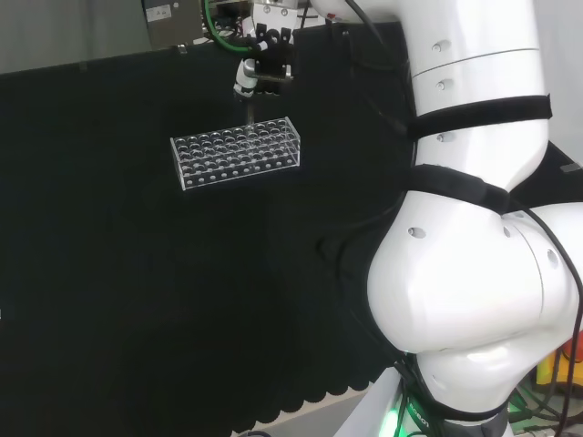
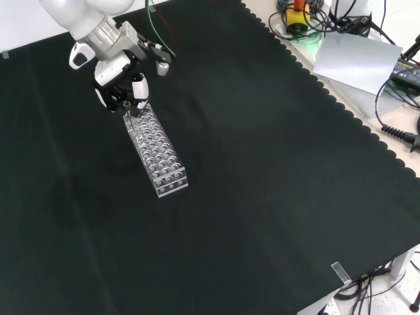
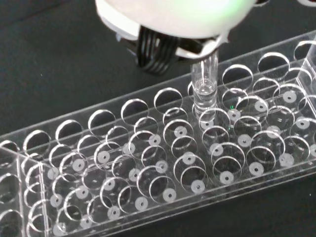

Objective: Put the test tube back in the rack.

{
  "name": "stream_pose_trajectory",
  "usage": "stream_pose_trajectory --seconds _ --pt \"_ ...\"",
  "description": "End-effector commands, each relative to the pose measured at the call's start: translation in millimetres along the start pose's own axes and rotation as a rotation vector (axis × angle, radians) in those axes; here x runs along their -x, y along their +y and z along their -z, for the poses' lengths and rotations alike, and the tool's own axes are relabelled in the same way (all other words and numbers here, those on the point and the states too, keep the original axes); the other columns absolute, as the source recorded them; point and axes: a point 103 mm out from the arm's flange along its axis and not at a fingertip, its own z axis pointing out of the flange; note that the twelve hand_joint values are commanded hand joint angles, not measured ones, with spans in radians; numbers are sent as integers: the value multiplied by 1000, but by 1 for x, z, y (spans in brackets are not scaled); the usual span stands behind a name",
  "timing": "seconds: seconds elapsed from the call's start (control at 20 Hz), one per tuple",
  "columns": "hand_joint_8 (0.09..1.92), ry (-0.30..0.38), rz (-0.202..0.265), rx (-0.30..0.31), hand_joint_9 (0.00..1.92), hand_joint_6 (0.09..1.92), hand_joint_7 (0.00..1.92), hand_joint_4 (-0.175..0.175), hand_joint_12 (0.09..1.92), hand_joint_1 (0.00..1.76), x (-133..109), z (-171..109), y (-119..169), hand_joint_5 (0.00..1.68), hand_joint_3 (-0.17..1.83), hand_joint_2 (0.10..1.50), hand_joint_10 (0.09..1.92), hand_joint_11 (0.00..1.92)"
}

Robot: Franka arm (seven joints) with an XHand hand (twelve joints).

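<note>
The hand [image 2: 125, 88] hung over the far end of the clear rack [image 2: 157, 154], at about eleven o'clock on the cloth in the front view. Its fingers were curled round the top of the test tube [image 3: 205, 84], which stood upright. In the wrist view the tube's rounded lower end sat at the mouth of one hole in the rack's upper plate, in a row near the long edge closest to the hand. Whether the tip had already entered that hole or only hovered just above it could not be told for certain.

By this showing the carrying was done and the tube was lined up. What was left, as a judgement, was to lower it through the upper plate until it seated, then open the fingers and lift away.

The rack's other holes all looked empty, so no neighbouring tube crowded the descent. The hole's rim was the tight edge: a slight tilt could catch the tube on it. In the head view the rack [image 1: 235, 151] lay at twelve o'clock, well clear of the cloth's [image 1: 137, 300] borders, with open black cloth on every side of it.
</note>
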Motion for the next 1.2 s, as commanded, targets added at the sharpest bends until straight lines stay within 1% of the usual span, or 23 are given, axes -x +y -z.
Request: stream_pose_trajectory --seconds 0.05,0.6,0.65,0.7,0.75,0.85,0.9,0.95,1.05,1.2 --pt "517 0 -4 -17 1618 564 1699 -175 862 1232 3 -15 3 1318 630 659 666 1264" --pt "517 2 1 -43 1618 564 1699 -175 862 1232 -3 -31 7 1318 630 659 666 1264" --pt "517 9 1 -49 1618 564 1698 -175 862 1232 -2 -31 7 1318 630 659 666 1264" --pt "517 24 0 -72 1618 564 1698 -175 863 1232 -1 -31 7 1318 630 659 666 1264" --pt "651 34 0 -101 1598 483 1545 -175 879 1263 0 -31 8 1294 576 700 683 1242" --pt "716 49 9 -162 1552 604 1361 -175 956 1302 2 -31 9 1262 654 662 739 1208" --pt "742 56 15 -178 1505 675 1295 -175 1032 1303 3 -31 9 1219 601 702 757 1186" --pt "770 64 19 -187 1445 738 1236 -175 1144 1298 3 -31 9 1166 487 778 760 1113" --pt "722 76 23 -198 1346 713 1267 -175 1317 1371 4 -30 7 1004 622 677 755 951" --pt "753 83 24 -211 1259 700 1166 -147 1404 1265 6 -28 5 879 796 568 747 814"
